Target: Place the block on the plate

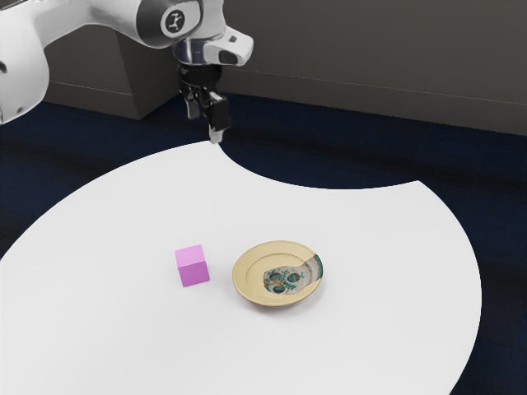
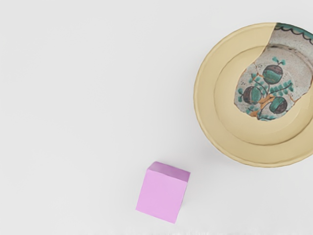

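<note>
Block [image 1: 193, 266]: pink-violet cube, resting flat on the white table [image 1: 370, 230], just beside the plate and not touching it.

Exterior view, from its left. White arm [image 1: 74, 11] comes in at the upper left corner, its thick joints cut by the frame, and reaches toward the right along the top.

Next, the block, lower down. Top face a lighter pink, the side faces a deeper violet. In the wrist view it sits at a slant, pale top uppermost, with one darker side showing.

Barely farther right, and much higher: black gripper [image 1: 205, 122], pointing down near the table's curved edge on the arm's side, well up from block and plate. Its two fingers stand apart with a clear gap between; how near that is to full spread, cannot tell. Nothing in its hold.

Then the plate [image 1: 247, 269]: round, straw-yellow, raised rim, empty, lying face up. An irregular patch of grey glaze runs from its middle out to the rim at the exterior view's right; green and dark round fruits, leafy sprigs, touches of orange, green edging at the rim. Wrist view gives the fruits plainly, three of them.

Far right: the table's rounded edge, dark blue floor [image 1: 502, 247] beyond.
</note>
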Controlling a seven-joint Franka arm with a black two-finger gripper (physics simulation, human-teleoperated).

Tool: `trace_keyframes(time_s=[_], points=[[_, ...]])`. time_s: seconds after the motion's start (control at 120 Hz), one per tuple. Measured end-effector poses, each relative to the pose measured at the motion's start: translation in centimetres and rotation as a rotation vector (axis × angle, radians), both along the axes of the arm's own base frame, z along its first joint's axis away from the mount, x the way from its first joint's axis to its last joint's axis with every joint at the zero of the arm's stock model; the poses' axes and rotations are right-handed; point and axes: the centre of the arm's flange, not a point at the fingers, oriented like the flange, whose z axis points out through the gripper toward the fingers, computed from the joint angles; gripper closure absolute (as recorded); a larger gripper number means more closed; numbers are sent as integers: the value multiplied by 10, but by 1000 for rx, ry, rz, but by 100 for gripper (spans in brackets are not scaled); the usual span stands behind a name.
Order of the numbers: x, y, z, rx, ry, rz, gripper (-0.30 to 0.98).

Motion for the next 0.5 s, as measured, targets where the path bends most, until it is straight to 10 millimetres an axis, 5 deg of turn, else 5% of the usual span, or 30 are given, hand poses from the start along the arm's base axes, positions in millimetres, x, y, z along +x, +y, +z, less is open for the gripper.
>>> trace_keyframes(time_s=[0.183, 0.5], points=[[5, 24, -56, 26, 122, -46, 0], [-10, 33, -172, 28, 357, -135, 0]])
